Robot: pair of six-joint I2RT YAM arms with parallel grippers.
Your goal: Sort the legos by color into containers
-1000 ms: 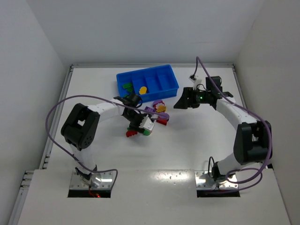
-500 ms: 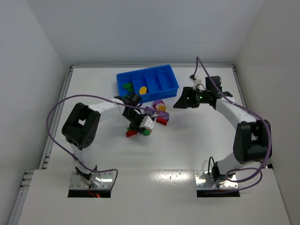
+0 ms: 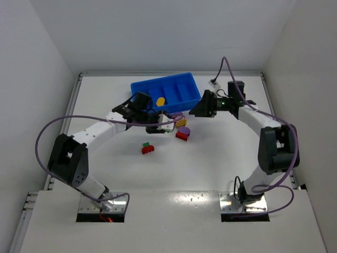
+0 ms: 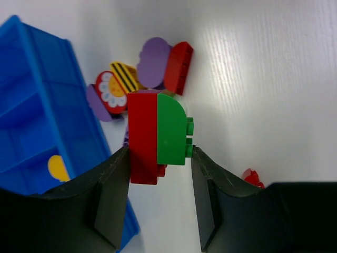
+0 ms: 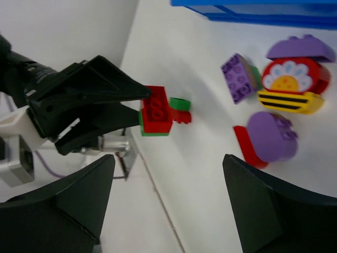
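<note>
The left gripper (image 4: 159, 154) is clamped on a red-and-green brick pair (image 4: 158, 134) (two small plastic studded bricks stuck face to face). The red half lies against one finger (image 4: 111, 195) and the green half against the other. The pair's long axis runs in line with the fingers, pointing away from the wrist toward a loose cluster of bricks beyond. The green half's small studs stick out sideways at the finger beside it. The pair sits outside the bright blue rectangular plastic tray (image 3: 184, 90), just beside its near long wall. A flat yellow rounded piece (image 3: 160, 100) lies in one of the tray's inner compartments.

The cluster lies on the white table (image 3: 221, 158), near the held pair. It holds a purple dome-topped brick (image 5: 300, 48), a red brick with a white flower print (image 5: 295, 76), a yellow brick with black stripes (image 5: 289, 101) and a square purple studded brick (image 5: 239, 76). A rounded purple piece (image 5: 271, 136) rests against a plain red brick (image 5: 243, 145). Another small red brick (image 3: 148, 149) lies well apart from the tray, toward the arm bases, with a bit of green touching it.

The right gripper (image 3: 194, 112) hangs off the tray's right end, its fingers spread wide with nothing between them.
</note>
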